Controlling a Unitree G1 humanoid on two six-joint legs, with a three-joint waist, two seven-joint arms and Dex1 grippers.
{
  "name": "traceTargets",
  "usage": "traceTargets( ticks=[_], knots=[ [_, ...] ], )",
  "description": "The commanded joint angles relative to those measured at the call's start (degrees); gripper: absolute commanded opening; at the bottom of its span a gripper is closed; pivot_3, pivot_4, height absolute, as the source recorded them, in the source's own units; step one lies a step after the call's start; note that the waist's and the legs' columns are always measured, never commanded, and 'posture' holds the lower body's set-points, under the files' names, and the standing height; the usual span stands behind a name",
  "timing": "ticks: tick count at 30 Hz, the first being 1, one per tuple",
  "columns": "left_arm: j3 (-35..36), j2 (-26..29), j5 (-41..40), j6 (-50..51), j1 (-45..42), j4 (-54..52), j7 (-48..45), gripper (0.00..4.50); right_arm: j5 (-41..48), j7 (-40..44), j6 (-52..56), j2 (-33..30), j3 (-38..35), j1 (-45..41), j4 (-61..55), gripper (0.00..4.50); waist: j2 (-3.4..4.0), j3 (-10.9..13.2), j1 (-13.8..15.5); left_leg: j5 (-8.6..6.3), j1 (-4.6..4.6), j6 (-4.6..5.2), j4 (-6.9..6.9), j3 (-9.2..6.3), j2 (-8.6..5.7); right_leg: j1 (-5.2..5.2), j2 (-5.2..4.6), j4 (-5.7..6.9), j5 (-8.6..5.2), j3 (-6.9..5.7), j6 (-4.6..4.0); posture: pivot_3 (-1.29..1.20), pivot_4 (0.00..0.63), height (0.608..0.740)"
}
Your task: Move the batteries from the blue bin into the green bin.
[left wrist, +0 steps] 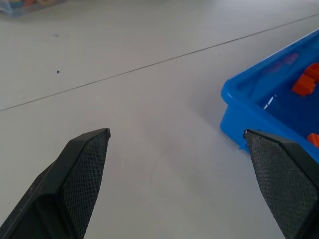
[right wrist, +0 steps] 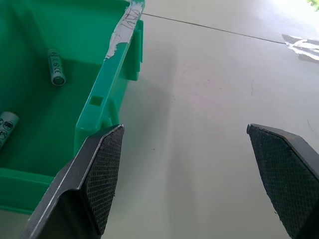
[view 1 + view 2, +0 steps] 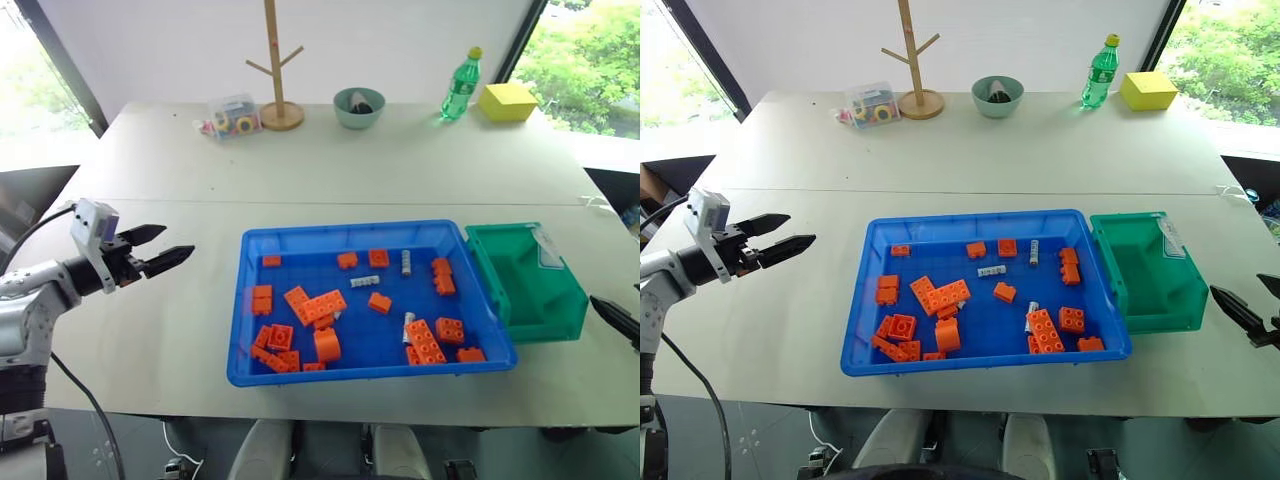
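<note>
Two batteries (image 2: 56,66) lie in green bin (image 3: 530,300); four remain in blue bin (image 3: 250,300) among orange bricks (image 3: 318,308). Left gripper (image 3: 172,246), right gripper (image 2: 184,169) spread, empty.

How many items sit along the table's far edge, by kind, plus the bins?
Bins: 2 (blue bin, green bin)
Teal bowl: 1
Green bottle: 1
Wooden stand: 1
Clear box: 1
Yellow block: 1
Total: 7
</note>
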Motion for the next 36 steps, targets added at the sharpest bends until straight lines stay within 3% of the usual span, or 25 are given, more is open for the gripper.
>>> traceTargets(
  ticks=[1, 18, 25, 31, 36],
  knots=[
    [-0.4, 0.8, 0.9, -1.2, -0.8, -1.1, -0.2, 4.50, 0.4, -0.2, -0.3, -0.9, -2.5, 0.3, -0.9, 4.06, 0.00, 0.0, 0.0, 0.00, 0.00, 0.00, 0.00, 0.00, 0.00, 0.00, 0.00, 0.00, 0.00, 0.00, 0.00, 0.00, 0.150, 0.703],
    [-0.3, 0.2, 0.8, -0.3, -2.6, -0.7, 0.6, 4.50, 1.3, -1.8, 0.6, -0.5, -2.9, -0.4, -0.9, 4.06, 0.00, 0.0, 0.1, 0.00, 0.00, 0.00, 0.00, 0.00, 0.00, 0.00, 0.00, 0.00, 0.00, 0.00, 0.00, 0.00, 0.150, 0.703],
    [0.2, -1.6, -1.5, 0.9, -3.2, -4.9, 1.9, 4.50, 5.6, -1.7, 5.7, -4.1, -3.7, -7.2, -1.7, 4.06, 0.02, 0.0, -0.1, 0.00, 0.00, 0.00, 0.03, 0.02, 0.00, 0.00, 0.00, 0.01, 0.03, 0.00, -0.01, 0.00, 0.150, 0.703],
    [0.4, -0.6, -6.4, 6.2, -1.4, -10.9, -0.8, 4.50, 9.1, 1.2, 11.1, -9.7, 3.1, -15.0, -9.4, 4.06, 0.01, 0.0, -0.5, 0.00, 0.00, 0.00, 0.02, 0.00, 0.05, -0.01, 0.07, 0.02, 0.03, 0.00, -0.01, 0.00, 0.150, 0.703],
    [0.6, 2.3, -11.4, 11.0, -1.7, -16.5, -4.3, 4.50, 13.1, 4.0, 16.4, -12.2, 16.0, -25.9, -17.7, 4.06, -0.03, 0.1, -1.3, 0.00, -0.05, 0.00, 0.07, -0.03, 0.06, -0.02, 0.06, 0.02, 0.04, -0.02, -0.04, 0.00, 0.150, 0.703]
  ],
)
